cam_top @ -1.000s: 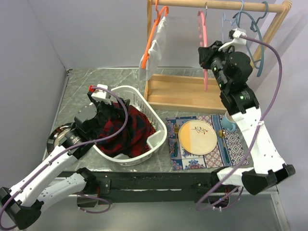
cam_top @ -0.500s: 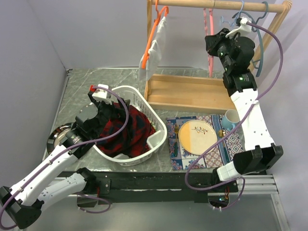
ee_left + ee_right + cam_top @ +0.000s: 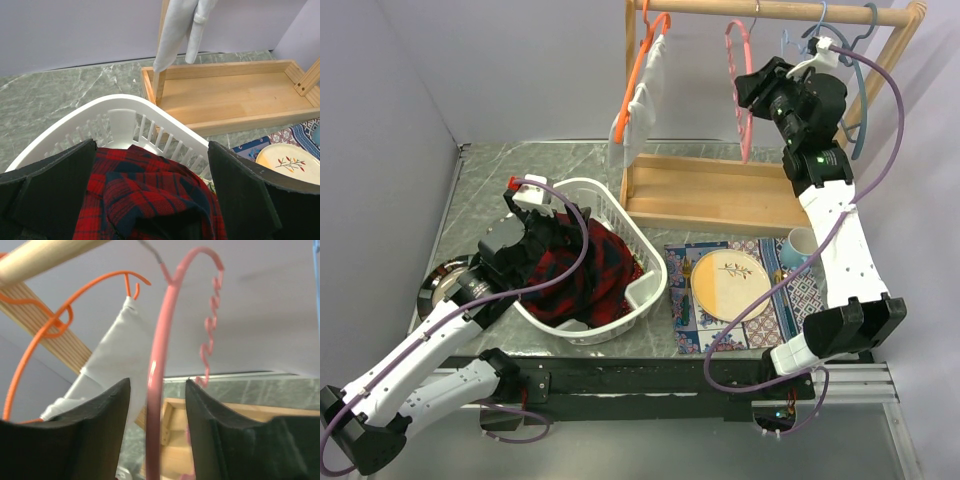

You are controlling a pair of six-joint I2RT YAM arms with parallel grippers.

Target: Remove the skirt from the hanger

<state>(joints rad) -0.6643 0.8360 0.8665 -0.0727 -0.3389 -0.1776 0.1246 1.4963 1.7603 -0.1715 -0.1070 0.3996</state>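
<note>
Plainly, the skirt [image 3: 588, 268] is off the hanger [image 3: 746, 140]: the red and dark plaid lies bunched inside a white laundry basket [image 3: 650, 262] on the left half of the marble-look table [image 3: 480, 180], well apart from the rail. The left gripper [image 3: 542, 240] hangs low over the basket's back-left side. In its wrist view the two dark fingers [image 3: 50, 190] stand wide apart, one on either side of the cloth heap [image 3: 145, 200], with the basket's slatted rim [image 3: 125, 102] just beyond them. Whether the pads touch the fabric cannot be told.

Up at the back, the pink hanger hooks on the wooden rail [image 3: 790, 12] of a small clothes rack with a tray base [image 3: 710, 190], and it carries nothing. The right gripper [image 3: 748, 90] is raised to it. Seen from the right wrist, the pink rod [image 3: 159, 340] runs up between the two fingers [image 3: 65, 440], which are parted, with a gap showing on both sides of the plastic (so nothing is pinched there).

To the left on the same rail hangs an orange hanger [image 3: 638, 75] with a white garment [image 3: 635, 115]. A light blue hanger [image 3: 855, 90] hangs to the right, behind the right arm.

Near the front right lies a patterned placemat [image 3: 698, 312] with a cream and yellow plate [image 3: 730, 283] on it, and a blue mug [image 3: 798, 245] stands just beside the plate. A metal bowl [image 3: 438, 285] sits at the far left, partly hidden by the left arm.
</note>
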